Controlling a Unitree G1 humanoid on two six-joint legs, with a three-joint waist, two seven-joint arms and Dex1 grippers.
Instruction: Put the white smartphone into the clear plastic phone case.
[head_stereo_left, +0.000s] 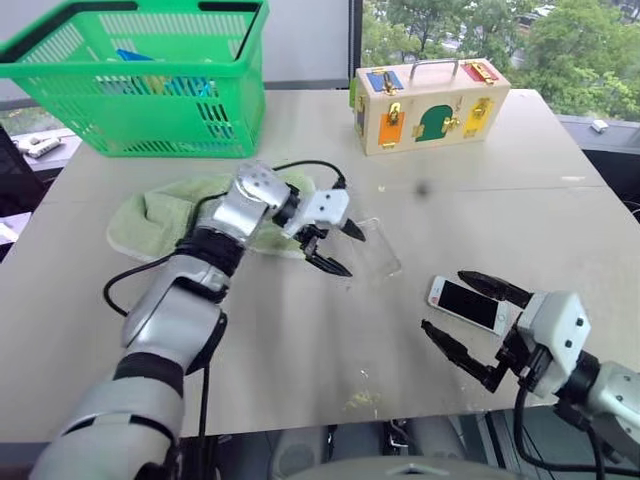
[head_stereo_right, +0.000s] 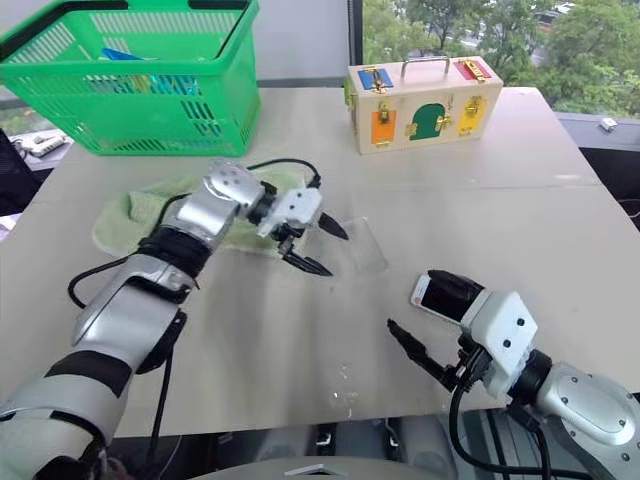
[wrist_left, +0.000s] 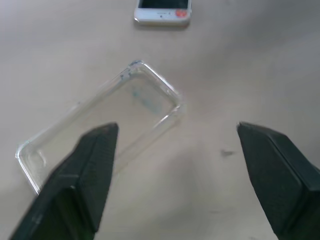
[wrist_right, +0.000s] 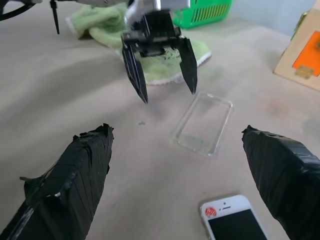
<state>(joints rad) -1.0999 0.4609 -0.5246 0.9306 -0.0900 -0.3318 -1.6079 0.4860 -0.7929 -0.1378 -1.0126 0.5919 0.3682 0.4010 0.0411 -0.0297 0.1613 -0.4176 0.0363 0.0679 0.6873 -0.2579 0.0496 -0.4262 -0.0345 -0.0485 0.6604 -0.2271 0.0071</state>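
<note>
The white smartphone (head_stereo_left: 466, 303) is seen lying flat, screen up, on the bench (head_stereo_left: 300, 340): a black screen is framed by white bezels with rounded corners, and a small red round mark sits on the bezel at one end. The clear plastic phone case (wrist_right: 202, 123) lies flat and empty, well apart from the phone; it is a see-through shell made out mainly by its glinting edges and rounded corners.

The left end effector (head_stereo_left: 336, 247) is held just beside the case with its black fingers spread wide, and nothing is gripped. The right end effector (head_stereo_left: 478, 325) is held at the near end of the phone, its fingers likewise fully apart and empty.

The bench top is a pale beige, matte surface. A crumpled light green cloth (head_stereo_left: 160, 215) is spread on it behind the left arm. Further back a green plastic basket (head_stereo_left: 150, 75) is placed at the left, and a wooden box (head_stereo_left: 430, 105) with coloured panels, latches and a metal handle at the right. Trees are seen through the window (head_stereo_left: 480, 30) behind the bench.
</note>
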